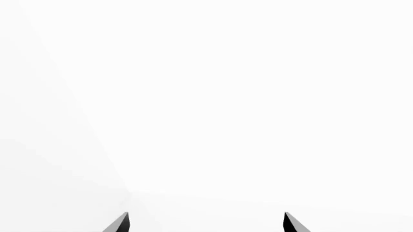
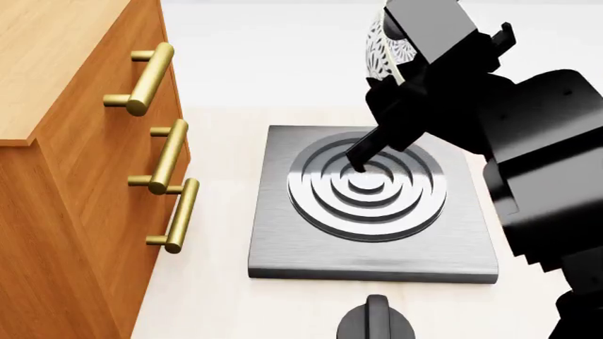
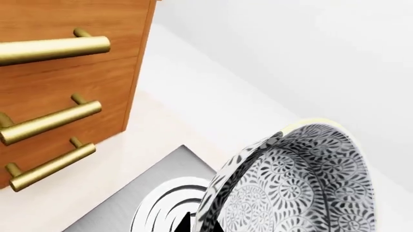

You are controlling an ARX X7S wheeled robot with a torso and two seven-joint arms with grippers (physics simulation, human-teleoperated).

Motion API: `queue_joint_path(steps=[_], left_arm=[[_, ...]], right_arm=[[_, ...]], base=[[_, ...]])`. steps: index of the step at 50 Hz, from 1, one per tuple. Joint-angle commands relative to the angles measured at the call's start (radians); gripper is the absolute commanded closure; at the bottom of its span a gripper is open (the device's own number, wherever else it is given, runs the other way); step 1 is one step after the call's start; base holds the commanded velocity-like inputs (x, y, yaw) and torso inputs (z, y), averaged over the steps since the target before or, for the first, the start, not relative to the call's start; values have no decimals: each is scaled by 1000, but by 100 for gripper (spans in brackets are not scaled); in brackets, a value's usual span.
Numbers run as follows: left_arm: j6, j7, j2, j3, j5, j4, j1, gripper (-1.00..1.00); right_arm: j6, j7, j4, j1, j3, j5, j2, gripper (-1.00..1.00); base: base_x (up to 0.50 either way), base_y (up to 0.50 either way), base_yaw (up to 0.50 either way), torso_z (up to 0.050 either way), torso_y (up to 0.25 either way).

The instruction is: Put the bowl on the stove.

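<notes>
The bowl, white with a fine grey floral pattern, hangs tilted on its edge above the far side of the stove. Most of it is hidden behind my right arm. In the right wrist view the bowl fills the near side, and its rim runs between the two dark fingertips of my right gripper, which is shut on it. In the head view the right gripper points forward and to the left over the round ringed burner. The stove lies below. My left gripper is open and empty, facing plain white.
A wooden drawer cabinet with brass bar handles stands close to the stove's left edge. A small black round knob sits on the pale counter in front of the stove. A white wall lies behind.
</notes>
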Motion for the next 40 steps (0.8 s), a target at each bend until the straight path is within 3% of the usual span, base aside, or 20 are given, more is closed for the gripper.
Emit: queue_joint_path(steps=[1,8,12,28,40], left_arm=[[-1,5,5,-10,-5,-2,4,-100],[0,13,10,-23,-13,-5,10,-100],[-5,17,16,-35,-15,-2,15,-100],[-11,17,12,-32,-18,-5,12,-100],[-28,7,12,-15,-4,-8,6,-100]], right_arm=[[-94,4,150,48,-4,-34,-55,100],[-338,-46,549,164,-51,-94,-189,100],[-579,-90,1003,290,-78,-138,-324,100],[-450,-74,1022,252,15,-275,-377,100],[-414,-42,1022,237,9,-312,-383,100]], base=[[0,0,0,0,0],[0,0,0,0,0],[0,0,0,0,2],[0,0,0,0,0],[0,0,0,0,1]])
